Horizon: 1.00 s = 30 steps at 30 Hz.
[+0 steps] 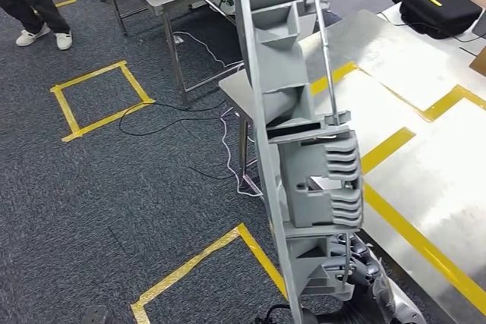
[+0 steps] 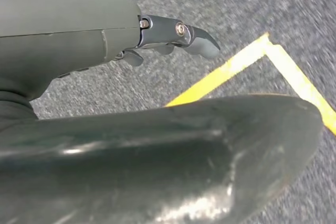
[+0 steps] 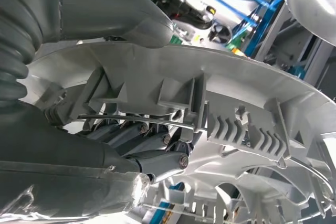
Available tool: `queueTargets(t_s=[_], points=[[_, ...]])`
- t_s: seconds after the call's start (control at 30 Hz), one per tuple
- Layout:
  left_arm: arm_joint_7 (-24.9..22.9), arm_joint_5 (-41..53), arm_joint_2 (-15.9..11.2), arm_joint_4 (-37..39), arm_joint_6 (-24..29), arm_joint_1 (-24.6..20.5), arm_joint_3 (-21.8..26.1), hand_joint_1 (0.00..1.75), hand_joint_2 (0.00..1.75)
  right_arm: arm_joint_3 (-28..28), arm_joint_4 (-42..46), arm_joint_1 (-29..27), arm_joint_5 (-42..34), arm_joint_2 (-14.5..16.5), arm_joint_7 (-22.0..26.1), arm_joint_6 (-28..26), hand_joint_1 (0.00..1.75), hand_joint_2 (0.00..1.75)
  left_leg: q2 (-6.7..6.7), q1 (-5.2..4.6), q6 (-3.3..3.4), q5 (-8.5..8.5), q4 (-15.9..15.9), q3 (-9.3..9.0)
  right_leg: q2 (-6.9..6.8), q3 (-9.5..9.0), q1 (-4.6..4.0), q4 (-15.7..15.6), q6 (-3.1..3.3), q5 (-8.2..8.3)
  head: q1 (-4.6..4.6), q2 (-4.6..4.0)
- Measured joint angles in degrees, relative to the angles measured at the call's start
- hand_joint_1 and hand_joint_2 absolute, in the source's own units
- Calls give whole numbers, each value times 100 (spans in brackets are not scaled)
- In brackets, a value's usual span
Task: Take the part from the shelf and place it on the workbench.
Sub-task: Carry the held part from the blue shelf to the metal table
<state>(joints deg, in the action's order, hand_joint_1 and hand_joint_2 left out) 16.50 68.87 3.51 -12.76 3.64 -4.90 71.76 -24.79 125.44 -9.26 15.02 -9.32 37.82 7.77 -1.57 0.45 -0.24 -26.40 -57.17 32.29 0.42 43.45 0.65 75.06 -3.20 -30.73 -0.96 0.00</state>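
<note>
Right hand (image 1: 358, 267) grips unlabelled grey part (image 1: 298, 111).

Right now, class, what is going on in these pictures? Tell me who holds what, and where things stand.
The robot's right hand grips a long grey part at its lower end and holds it nearly upright, beside the steel workbench with yellow tape lines. The part is in the air, not yet set down on the bench. The left hand hangs over the carpet and holds nothing. A person's legs stand at the far left.
</note>
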Motion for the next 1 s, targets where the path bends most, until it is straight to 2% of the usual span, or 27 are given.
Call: queueTargets(t_s=[0.03,0.1,0.13,0.17,0.23,0.3,0.37,0.43,0.47,0.5,0.53,0.57,0.63,0.67,0.7,0.73,0.77,0.83,0.9,0.93,0.97,1.0], points=[[1,1,2,1,-2,-2,0,0,0,-12,0,-1,1,-2,-1,-5,175,175,-51,-1,-9,-10,0,-17,-32,-183,-1,-312,7,165,-2,0],[4,3,6,1,-4,-5,0,0,0,-39,0,3,8,-8,-5,-17,175,175,-139,-19,-51,-43,-10,-57,-222,-640,-18,-1117,38,451,-15,0],[5,5,7,0,-4,-5,0,0,0,-52,0,6,14,-15,-9,-33,175,175,-179,-33,-78,-57,-15,-71,-290,-786,-31,-1379,64,515,-20,0],[7,7,6,0,-5,-6,0,0,0,-64,-1,8,20,-25,-17,-54,175,175,-217,-47,-106,-64,-17,-80,-324,-847,-48,-1503,94,526,-24,0],[8,9,7,0,-11,-13,0,0,0,-76,-1,9,29,-49,-43,-108,175,175,-300,-49,-163,-66,-1,-93,-219,-830,-65,-1522,162,533,-25,1],[16,9,9,1,-26,-29,-1,0,0,-77,-3,27,43,-73,-92,-157,175,175,-207,-31,-226,-167,-99,-58,-114,-827,-44,-1553,226,562,-15,1],[25,9,18,1,-40,-34,-2,0,0,-72,-15,84,65,-95,-161,-199,175,175,2,-18,-268,-483,-631,187,-12,-830,-15,-1575,267,584,15,0],[26,9,23,2,-45,-23,-2,0,0,-52,-39,142,113,-119,-227,-250,175,175,81,-15,-280,-794,-1375,563,99,-820,-12,-1576,283,592,36,0],[26,9,22,2,-45,-18,-2,0,0,-39,-51,158,166,-132,-259,-291,175,175,90,-14,-279,-822,-1583,684,161,-817,-12,-1575,285,595,39,0],[26,9,22,2,-46,-15,-2,0,0,-27,-62,169,236,-145,-287,-341,175,175,96,-11,-276,-736,-1584,705,223,-817,-9,-1575,283,600,41,0],[26,8,22,2,-47,-15,-2,0,0,-17,-71,180,330,-158,-318,-405,175,175,114,-3,-273,-560,-1383,623,289,-818,-4,-1574,275,606,43,0],[27,6,23,2,-48,-16,-2,0,0,-11,-76,193,442,-172,-347,-478,175,175,174,12,-272,-341,-1031,457,351,-818,2,-1572,261,613,45,0],[32,-2,26,2,-50,-19,-2,0,0,0,-81,230,673,-208,-403,-660,175,175,395,52,-263,-69,-318,120,474,-786,-5,-1550,204,627,59,1],[37,-5,28,2,-50,-23,-2,0,0,5,-82,248,763,-229,-432,-757,175,175,478,61,-245,-30,-119,31,525,-763,-7,-1551,167,641,65,1],[40,-7,29,2,-50,-27,-2,0,0,9,-85,261,833,-254,-465,-863,175,175,505,57,-212,-38,-38,3,576,-742,-4,-1561,126,661,69,1],[43,-8,30,2,-50,-32,-1,0,0,14,-89,269,878,-277,-493,-952,175,175,465,53,-169,-28,-30,10,618,-726,10,-1586,90,684,67,1],[44,-10,34,2,-50,-37,-1,0,0,23,-92,271,908,-300,-519,-1027,175,175,412,49,-124,-11,-19,9,596,-711,17,-1588,58,689,66,1],[45,-19,39,2,-49,-40,-1,0,0,43,-98,295,952,-339,-548,-1109,175,175,310,50,-40,13,3,5,369,-592,6,-1364,15,543,25,1],[46,-30,38,2,-46,-27,0,0,0,56,-106,323,1037,-375,-581,-1167,175,175,200,28,7,9,8,3,95,-281,-7,-679,-7,183,-28,0],[46,-33,36,2,-45,-18,1,0,0,58,-115,326,1097,-393,-607,-1209,175,175,140,15,17,3,7,2,41,-105,-6,-295,-16,23,-39,0],[46,-35,36,2,-44,-12,2,0,0,61,-128,320,1160,-411,-638,-1262,175,175,79,6,24,-3,7,-1,18,15,-6,-30,-19,-56,-41,0],[46,-35,38,2,-46,-10,2,0,0,65,-144,311,1224,-433,-675,-1322,175,175,21,0,26,-9,6,-7,8,36,-6,30,-19,-30,-43,0]])
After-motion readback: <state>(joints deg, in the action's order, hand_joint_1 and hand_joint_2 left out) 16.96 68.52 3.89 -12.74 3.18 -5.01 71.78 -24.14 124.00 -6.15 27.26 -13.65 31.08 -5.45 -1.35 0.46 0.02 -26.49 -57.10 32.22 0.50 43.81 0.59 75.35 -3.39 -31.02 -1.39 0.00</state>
